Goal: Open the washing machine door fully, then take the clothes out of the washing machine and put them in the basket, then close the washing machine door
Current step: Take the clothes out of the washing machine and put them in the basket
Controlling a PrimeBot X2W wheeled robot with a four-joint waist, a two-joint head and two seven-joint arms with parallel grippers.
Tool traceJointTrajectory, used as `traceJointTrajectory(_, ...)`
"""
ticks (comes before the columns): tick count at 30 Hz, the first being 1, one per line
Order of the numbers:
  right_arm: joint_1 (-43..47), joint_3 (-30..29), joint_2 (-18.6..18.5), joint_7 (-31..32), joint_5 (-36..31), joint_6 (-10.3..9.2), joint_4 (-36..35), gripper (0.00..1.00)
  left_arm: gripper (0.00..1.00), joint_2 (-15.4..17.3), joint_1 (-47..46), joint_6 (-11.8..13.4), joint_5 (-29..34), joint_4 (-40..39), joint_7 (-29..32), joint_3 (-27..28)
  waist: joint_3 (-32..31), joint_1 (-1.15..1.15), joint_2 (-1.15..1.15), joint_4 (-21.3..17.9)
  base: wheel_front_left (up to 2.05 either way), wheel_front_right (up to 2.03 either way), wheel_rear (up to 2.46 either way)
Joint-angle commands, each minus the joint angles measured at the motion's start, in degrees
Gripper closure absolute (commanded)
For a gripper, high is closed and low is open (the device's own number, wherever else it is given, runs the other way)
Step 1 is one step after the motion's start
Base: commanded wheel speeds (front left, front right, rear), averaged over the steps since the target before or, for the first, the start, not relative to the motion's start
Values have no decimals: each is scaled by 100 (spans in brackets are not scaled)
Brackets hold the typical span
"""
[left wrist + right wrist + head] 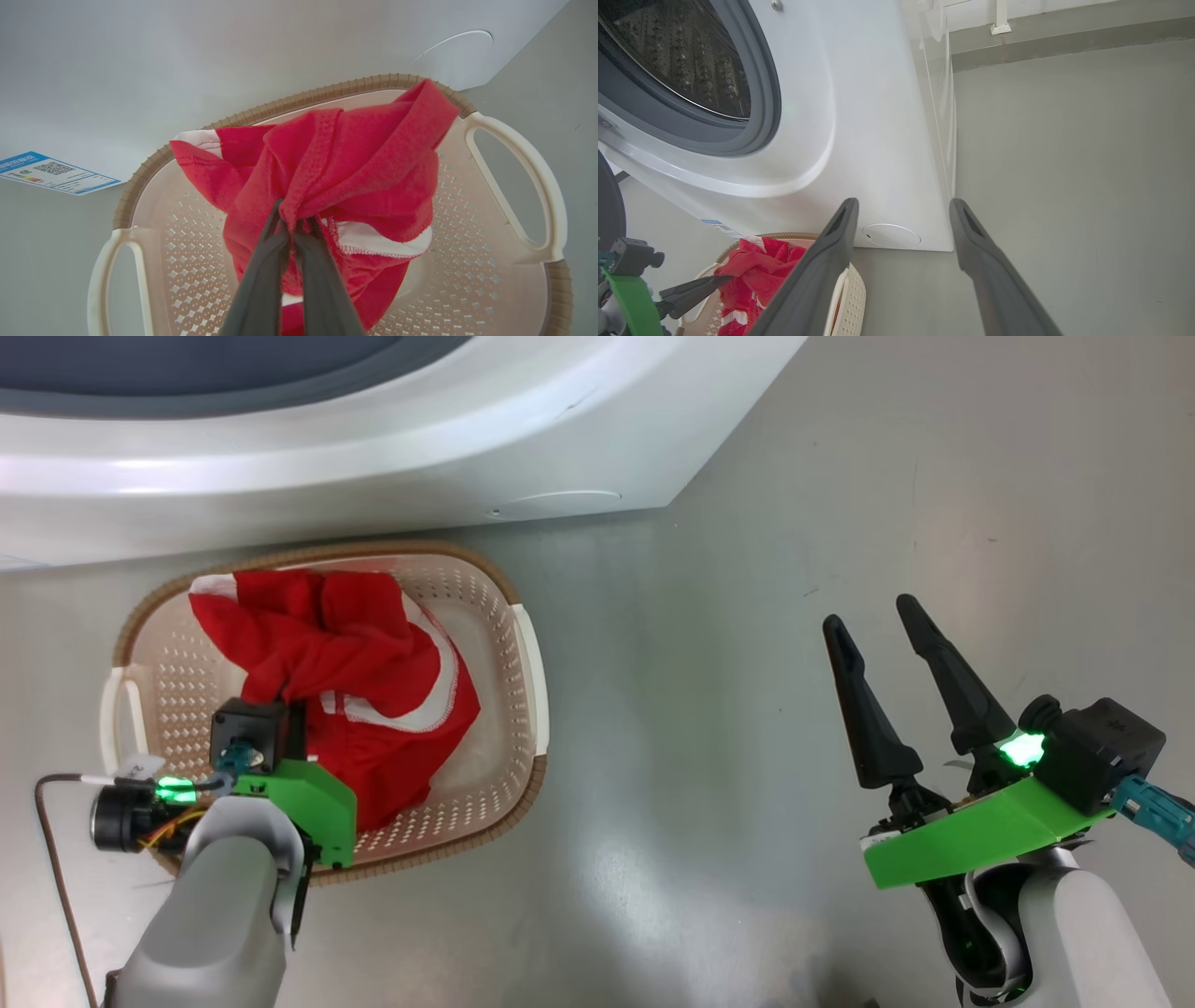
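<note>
Cannot read the small blue label, nor see beyond a cropped dark arc of, probably, the washing machine door.

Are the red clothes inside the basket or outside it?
Inside the basket, bunched, not spread: the clothes are within its rim, while the left gripper is shut on a fold.
</note>
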Motion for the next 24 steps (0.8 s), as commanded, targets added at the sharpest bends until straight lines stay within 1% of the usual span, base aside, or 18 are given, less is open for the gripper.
traceJointTrajectory(1, -29, 158, 4, -43, -36, 9, -150, 0, 100, 124, -55, -13, 73, 7, -71, 179, 38, 0, 0, -26, 0, 0, 0)
traceJointTrajectory(8, -47, 166, 4, -50, -38, 9, -112, 0, 100, 53, -85, -58, 148, 196, -71, 312, 44, 0, 0, -30, 0, 0, 0)
traceJointTrajectory(10, -51, 177, 4, -48, -40, 9, -104, 0, 89, 46, -70, -73, 167, 233, -71, 342, 31, 0, 0, -31, 0, 0, 0)
traceJointTrajectory(11, -52, 183, 4, -48, -40, 9, -102, 0, 88, 44, -63, -79, 176, 251, -71, 358, 24, 0, 0, -33, 0, 0, 0)
traceJointTrajectory(12, -52, 188, 4, -48, -41, 9, -99, 0, 83, 40, -55, -87, 183, 274, -71, 372, 15, 0, 0, -35, 0, 0, 0)
traceJointTrajectory(13, -51, 191, 4, -49, -42, 9, -97, 0, 76, 35, -47, -92, 192, 291, -71, 385, 7, 0, 0, -37, 0, 0, 0)
traceJointTrajectory(15, -43, 194, 4, -48, -44, 9, -92, 0, 73, 22, -33, -105, 210, 318, -71, 409, -9, 0, 0, -40, 0, 0, 0)
traceJointTrajectory(16, -39, 196, 4, -47, -45, 9, -87, 0, 67, 16, -25, -111, 219, 338, -71, 419, -19, 0, 0, -41, 0, 0, 0)
traceJointTrajectory(17, -34, 199, 4, -45, -44, 9, -84, 0, 58, 10, -19, -115, 228, 355, -71, 429, -29, 0, 0, -42, 0, 0, 0)
traceJointTrajectory(18, -27, 203, 4, -45, -43, 9, -79, 0, 39, 2, -9, -121, 231, 375, -71, 444, -41, 0, 0, -43, 0, 0, 0)
traceJointTrajectory(20, -12, 210, 4, -46, -41, 9, -73, 0, 5, -12, 10, -133, 243, 413, -71, 463, -68, 0, 0, -41, 0, 0, 0)
traceJointTrajectory(21, -6, 215, 4, -46, -39, 9, -70, 0, 0, -17, 19, -138, 251, 426, -71, 473, -80, 0, 0, -39, 0, 0, 0)
traceJointTrajectory(24, 8, 228, 4, -47, -37, 9, -64, 0, 0, -36, 58, -150, 269, 468, -71, 501, -116, 0, 0, -33, 0, 0, 0)
